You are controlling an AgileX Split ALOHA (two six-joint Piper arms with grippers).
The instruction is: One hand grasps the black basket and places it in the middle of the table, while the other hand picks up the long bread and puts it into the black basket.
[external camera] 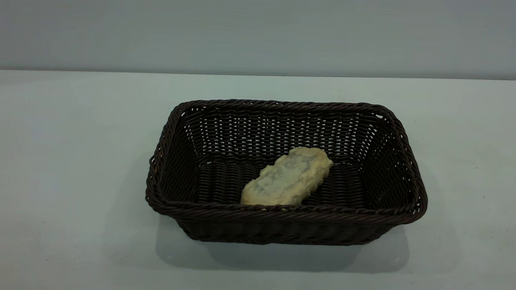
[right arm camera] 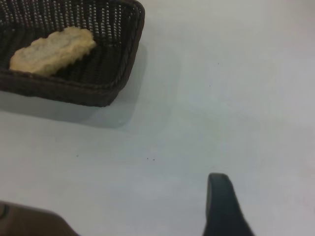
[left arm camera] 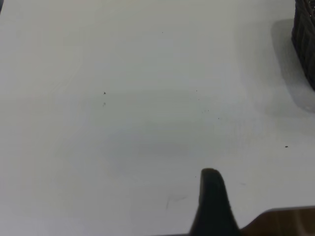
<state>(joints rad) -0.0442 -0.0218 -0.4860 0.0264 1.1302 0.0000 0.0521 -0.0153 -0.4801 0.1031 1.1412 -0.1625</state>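
Note:
The black basket (external camera: 387, 125) stands upright in the middle of the table (external camera: 54, 152). The long bread (external camera: 288, 177) lies inside it on the basket floor, pale mottled underside up, slanting toward the front wall. No gripper shows in the exterior view. My left gripper (left arm camera: 212, 201) shows only as a black sliver over bare table, with the basket's corner (left arm camera: 305, 44) far off. My right gripper (right arm camera: 224, 206) is likewise a black sliver over bare table, well apart from the basket (right arm camera: 123, 59) and the bread (right arm camera: 51, 49) in it.
A grey wall (external camera: 264, 26) runs behind the table's far edge. The tabletop around the basket carries only a few tiny dark specks. A brown patch (left arm camera: 285, 223) shows beside the left gripper, and another (right arm camera: 29, 221) in the right wrist view.

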